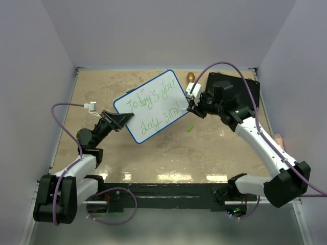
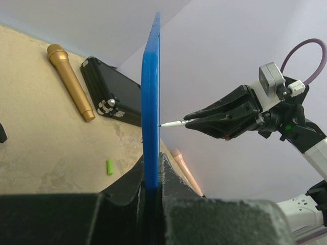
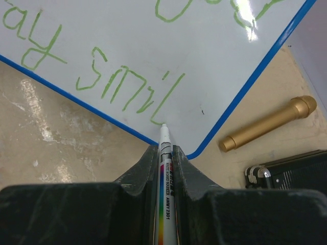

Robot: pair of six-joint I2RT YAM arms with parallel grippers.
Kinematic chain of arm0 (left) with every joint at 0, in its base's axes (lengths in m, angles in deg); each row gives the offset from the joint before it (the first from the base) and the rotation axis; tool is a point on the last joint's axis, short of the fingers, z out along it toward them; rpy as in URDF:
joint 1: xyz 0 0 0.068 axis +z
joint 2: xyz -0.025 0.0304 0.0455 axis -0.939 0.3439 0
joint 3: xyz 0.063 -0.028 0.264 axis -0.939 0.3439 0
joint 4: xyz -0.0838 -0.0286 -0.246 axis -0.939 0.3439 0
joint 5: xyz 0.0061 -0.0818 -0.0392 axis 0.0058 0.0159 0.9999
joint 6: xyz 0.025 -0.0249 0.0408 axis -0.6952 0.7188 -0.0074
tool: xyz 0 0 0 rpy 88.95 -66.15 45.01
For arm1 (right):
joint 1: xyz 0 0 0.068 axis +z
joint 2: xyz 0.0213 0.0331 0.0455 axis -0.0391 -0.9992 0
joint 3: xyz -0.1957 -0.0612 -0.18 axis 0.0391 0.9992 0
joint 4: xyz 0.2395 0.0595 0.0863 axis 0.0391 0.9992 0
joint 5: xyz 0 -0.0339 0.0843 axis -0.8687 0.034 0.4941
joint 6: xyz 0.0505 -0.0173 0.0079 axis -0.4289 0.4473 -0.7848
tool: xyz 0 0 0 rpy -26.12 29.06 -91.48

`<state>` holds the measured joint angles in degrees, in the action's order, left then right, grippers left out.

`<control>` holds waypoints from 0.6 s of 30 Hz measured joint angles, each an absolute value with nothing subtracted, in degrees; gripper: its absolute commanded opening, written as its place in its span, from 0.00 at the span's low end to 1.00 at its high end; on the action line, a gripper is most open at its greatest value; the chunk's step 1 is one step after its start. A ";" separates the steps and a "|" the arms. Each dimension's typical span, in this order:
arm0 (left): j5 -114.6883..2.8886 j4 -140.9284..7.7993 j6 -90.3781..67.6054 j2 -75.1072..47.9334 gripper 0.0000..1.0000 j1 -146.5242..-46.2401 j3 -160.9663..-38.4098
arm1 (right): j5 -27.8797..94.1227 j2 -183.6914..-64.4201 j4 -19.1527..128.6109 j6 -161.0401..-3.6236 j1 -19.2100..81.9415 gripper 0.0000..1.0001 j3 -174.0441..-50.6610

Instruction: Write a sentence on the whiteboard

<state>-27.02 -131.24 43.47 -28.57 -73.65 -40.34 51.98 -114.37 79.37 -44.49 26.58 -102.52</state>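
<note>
1. Top external: whiteboard (image 1: 153,104) is mid-scene, a bit far of centre. Left gripper (image 1: 120,121) is clamped on its near-left edge, prob so it won't shift under the pen.
2. Right gripper (image 1: 191,107) is pinched tight on a marker (image 3: 164,153), tip touching the board by its right corner, just past green "smil". The "e" looks left to do.

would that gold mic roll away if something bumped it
Probably yes: the mic is round and lies flat on the smooth table. Its head looks wider than the handle, so it would likely curve rather than run straight. The case beside it might stop it on that side.
</note>
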 measured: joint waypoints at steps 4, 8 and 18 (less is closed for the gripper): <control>-26.82 -131.38 43.53 -28.57 0.00 -73.65 -40.34 | 51.96 -114.37 79.39 -44.71 25.99 0.00 -104.46; -26.82 -131.70 43.77 -28.57 0.00 -73.63 -40.34 | 52.20 -114.11 78.84 -45.10 25.72 0.00 -106.23; -26.18 -132.62 43.97 -28.57 0.00 -73.46 -40.25 | 52.16 -113.89 78.38 -45.96 25.48 0.00 -106.34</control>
<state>-26.18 -132.62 43.97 -28.57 -73.46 -40.25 52.16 -113.89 78.38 -45.96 25.48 -106.34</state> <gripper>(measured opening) 0.079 0.146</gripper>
